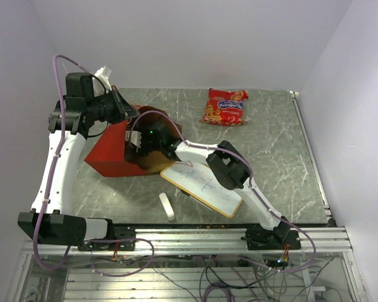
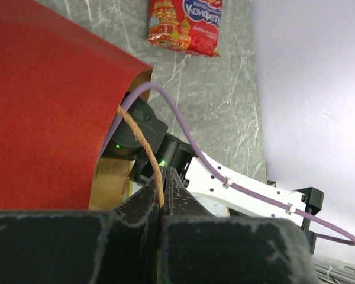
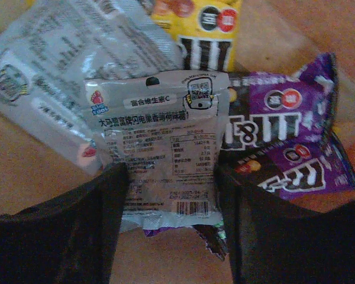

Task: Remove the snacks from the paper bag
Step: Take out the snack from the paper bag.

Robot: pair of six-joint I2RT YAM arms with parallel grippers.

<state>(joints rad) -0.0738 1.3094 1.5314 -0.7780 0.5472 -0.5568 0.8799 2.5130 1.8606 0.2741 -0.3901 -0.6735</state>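
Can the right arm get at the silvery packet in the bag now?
Likely yes: the right pincer is open inside the paper bag, one finger each side of the silvery packet, nothing blocking. The left pincer pinches the twine handle.

From above, the paper bag (image 1: pixel 107 157) hides the tips of the right pincer (image 3: pixel 171 228) and the snacks (image 3: pixel 160 136) inside. In the right wrist view, the yellow pack (image 3: pixel 204 26) runs off the top edge.
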